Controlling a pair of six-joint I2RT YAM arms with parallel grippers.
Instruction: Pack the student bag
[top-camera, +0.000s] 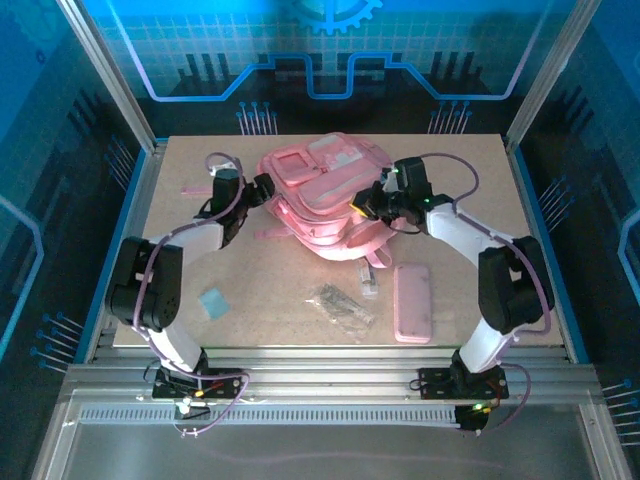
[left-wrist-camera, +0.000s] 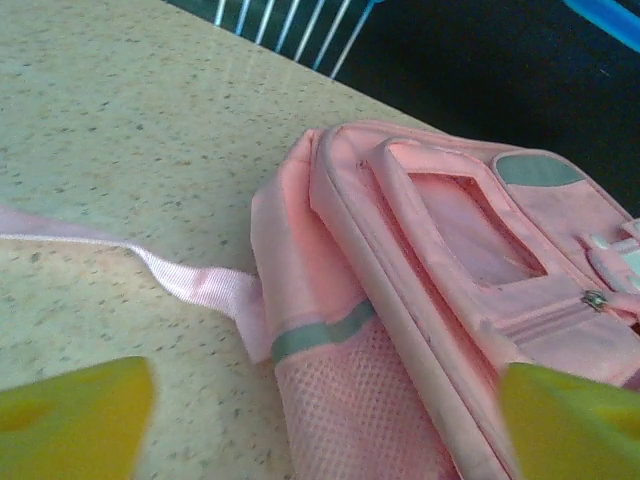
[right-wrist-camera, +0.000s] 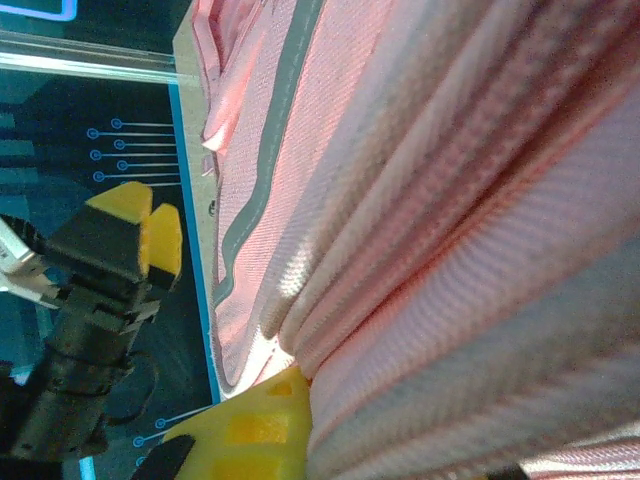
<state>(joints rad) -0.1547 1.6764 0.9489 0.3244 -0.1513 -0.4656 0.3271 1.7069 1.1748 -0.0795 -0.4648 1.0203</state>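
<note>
Left jaws gape wide just beside the student bag (top-camera: 325, 190)

The student bag (top-camera: 320, 200) is pink with grey-green trim; the table (top-camera: 260, 285) speckled beige.

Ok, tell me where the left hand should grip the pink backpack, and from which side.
Pinch the student bag at the raised side seam above the grey band, bringing the left hand in low from its own side. The bag lies flat, and that folded edge faces the open hand, likely thin enough to pinch.
</note>
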